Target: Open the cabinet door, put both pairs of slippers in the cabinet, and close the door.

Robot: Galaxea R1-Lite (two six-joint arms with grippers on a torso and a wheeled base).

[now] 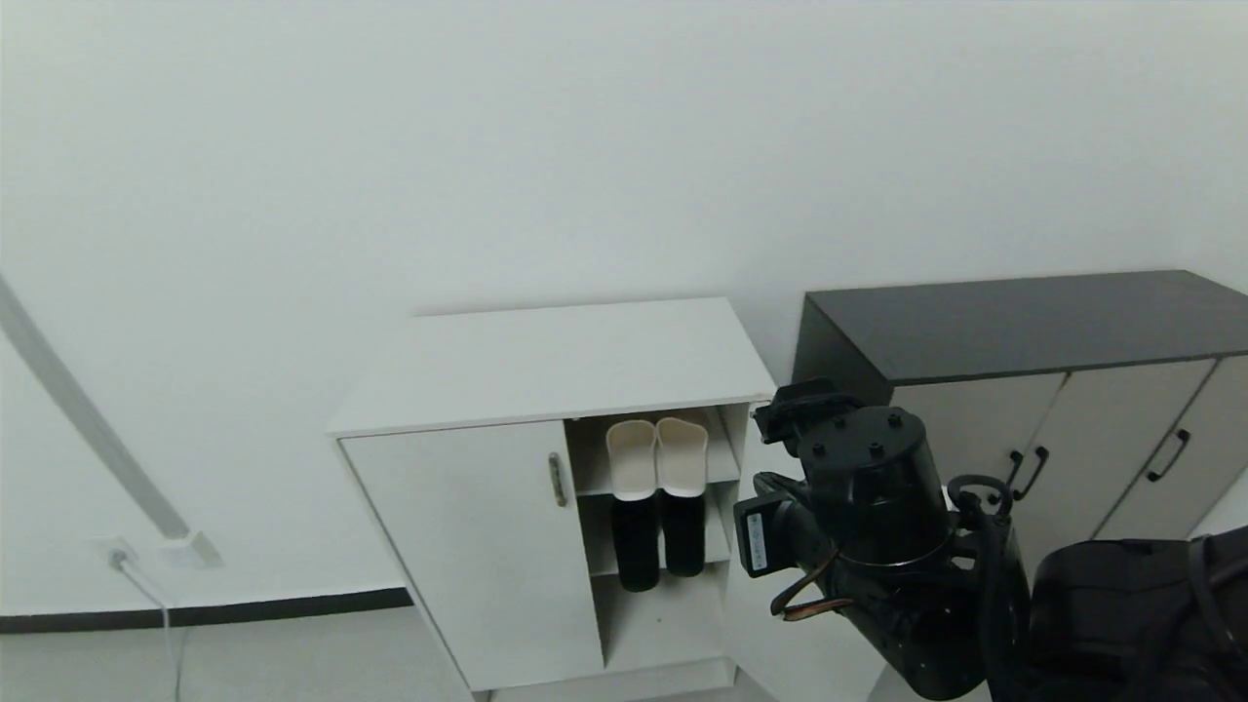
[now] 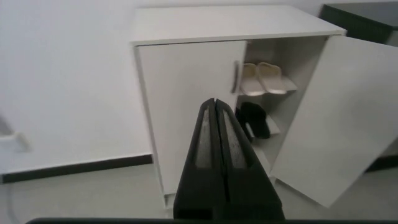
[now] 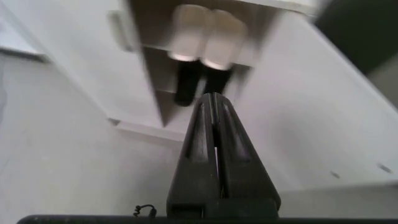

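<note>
The white cabinet (image 1: 556,366) stands against the wall with its left door (image 1: 468,546) closed and its right door (image 2: 342,118) swung open. A cream pair of slippers (image 1: 655,456) sits on the upper shelf, toes outward. A black pair of slippers (image 1: 658,541) rests on the shelf below. My left gripper (image 2: 215,102) is shut and holds nothing, some way in front of the closed door. My right gripper (image 3: 213,96) is also shut and holds nothing, low in front of the open compartment, beside the open door (image 3: 311,118). The right arm (image 1: 868,507) hides part of the open door in the head view.
A dark-topped cabinet (image 1: 1024,322) with grey doors stands close on the right. A wall socket with a cable (image 1: 122,561) is at the left, above the black skirting. Bare floor (image 3: 62,149) lies before the white cabinet.
</note>
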